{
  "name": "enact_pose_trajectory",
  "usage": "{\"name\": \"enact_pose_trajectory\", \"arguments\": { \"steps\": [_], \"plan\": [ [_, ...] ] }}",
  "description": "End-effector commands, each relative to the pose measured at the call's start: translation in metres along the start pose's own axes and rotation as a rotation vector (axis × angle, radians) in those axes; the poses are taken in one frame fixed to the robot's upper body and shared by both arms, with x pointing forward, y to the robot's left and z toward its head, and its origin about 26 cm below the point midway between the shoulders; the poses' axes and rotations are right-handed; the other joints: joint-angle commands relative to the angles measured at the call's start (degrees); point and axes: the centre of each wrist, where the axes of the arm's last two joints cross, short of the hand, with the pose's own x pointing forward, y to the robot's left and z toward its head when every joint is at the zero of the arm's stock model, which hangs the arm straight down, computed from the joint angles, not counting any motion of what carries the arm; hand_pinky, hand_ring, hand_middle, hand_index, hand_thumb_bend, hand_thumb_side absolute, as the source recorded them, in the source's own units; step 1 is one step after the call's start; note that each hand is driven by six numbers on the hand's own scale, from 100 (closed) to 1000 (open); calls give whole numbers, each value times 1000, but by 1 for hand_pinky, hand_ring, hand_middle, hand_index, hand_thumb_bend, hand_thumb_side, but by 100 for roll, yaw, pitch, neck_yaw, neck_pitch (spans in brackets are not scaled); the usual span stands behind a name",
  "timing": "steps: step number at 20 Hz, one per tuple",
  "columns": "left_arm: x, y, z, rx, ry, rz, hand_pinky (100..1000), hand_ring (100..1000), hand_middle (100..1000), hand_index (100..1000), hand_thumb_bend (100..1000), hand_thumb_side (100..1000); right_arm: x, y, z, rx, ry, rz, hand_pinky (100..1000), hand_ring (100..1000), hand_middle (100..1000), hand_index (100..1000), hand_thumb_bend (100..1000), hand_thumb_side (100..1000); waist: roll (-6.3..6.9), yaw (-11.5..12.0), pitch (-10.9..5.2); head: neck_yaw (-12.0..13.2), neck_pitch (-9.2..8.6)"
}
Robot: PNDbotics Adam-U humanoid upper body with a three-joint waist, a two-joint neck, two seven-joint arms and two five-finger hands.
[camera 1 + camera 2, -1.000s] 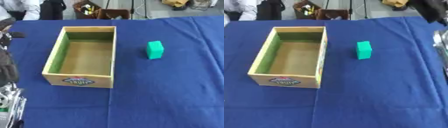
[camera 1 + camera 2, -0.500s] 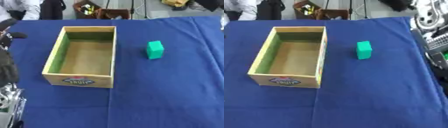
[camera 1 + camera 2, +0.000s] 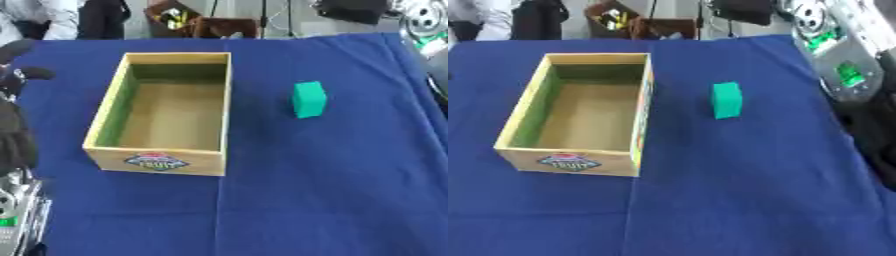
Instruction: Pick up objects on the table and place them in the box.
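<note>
A blue cloth [image 3: 332,190] covers the whole table, and beyond its far edge, at about twelve o'clock, lies a cluttered floor with dark bags and stands.

Nearest the camera, at eight o'clock in the left eye view, silver and black parts of the robot's left arm [image 3: 17,210] rise along the edge of the picture. Above them, at about nine o'clock, the left hand [image 3: 19,80] shows as a blurred dark shape; whether its fingers are straight or curled cannot be told.

Left of centre stands the wooden box [image 3: 220,131], open at the top, with a coloured label on its near short wall. Its long axis runs from six towards twelve o'clock, leaning slightly to the right at the far end. The inner left wall looks green, and the floor is bare wood.

At about two o'clock from the middle of the table, well apart from the box's right wall, lies the green block [image 3: 309,99]. It rests on the cloth, untouched, its equal sides roughly parallel with the box.

Farther off, at two o'clock in the right eye view, the right arm [image 3: 842,55] comes in as silver housings with green lights over the cloth's right edge. The right hand itself cannot be made out.
</note>
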Motion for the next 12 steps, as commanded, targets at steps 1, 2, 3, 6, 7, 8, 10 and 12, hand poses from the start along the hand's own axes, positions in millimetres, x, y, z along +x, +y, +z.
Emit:
{"name": "enact_pose_trajectory", "arguments": {
  "steps": [1, 2, 3, 6, 7, 8, 10, 12],
  "plan": [
    [5, 0, -3, -12, -18, 2, 504, 715, 867, 753, 100, 965, -9, -7, -8, 40, 15, 44, 869, 911, 848, 919, 100, 977, -9, 17, -139, -7, 5],
    [5, 0, -3, -13, -18, 2, 504, 715, 867, 753, 100, 965, -10, -6, -10, 50, 19, 48, 871, 913, 847, 918, 100, 968, -9, 18, -137, -7, 5],
    [5, 0, -2, -13, -17, 2, 504, 715, 867, 753, 100, 965, -12, -4, -12, 62, 23, 50, 871, 913, 848, 919, 103, 967, -10, 19, -134, -7, 3],
    [5, 0, -2, -15, -14, 1, 503, 716, 868, 753, 100, 966, -17, -2, -16, 100, 35, 57, 874, 916, 850, 926, 129, 949, -15, 19, -124, -3, 0],
    [5, 0, -2, -15, -13, 1, 503, 716, 869, 753, 100, 967, -18, -2, -16, 106, 38, 58, 875, 917, 850, 928, 134, 947, -18, 18, -120, 0, -2],
    [5, 0, -2, -15, -13, 1, 503, 716, 869, 753, 100, 967, -20, -3, -16, 112, 40, 57, 877, 919, 852, 932, 150, 942, -21, 16, -118, 4, -2],
    [5, 0, -2, -15, -12, -1, 503, 716, 869, 753, 100, 968, -23, -3, -15, 130, 43, 54, 880, 922, 854, 943, 187, 950, -29, 10, -114, 15, -1],
    [5, 1, -2, -15, -11, -2, 503, 716, 870, 753, 100, 968, -26, -4, -14, 154, 38, 52, 884, 927, 861, 959, 258, 956, -38, 2, -111, 23, -4]
  ]
}}
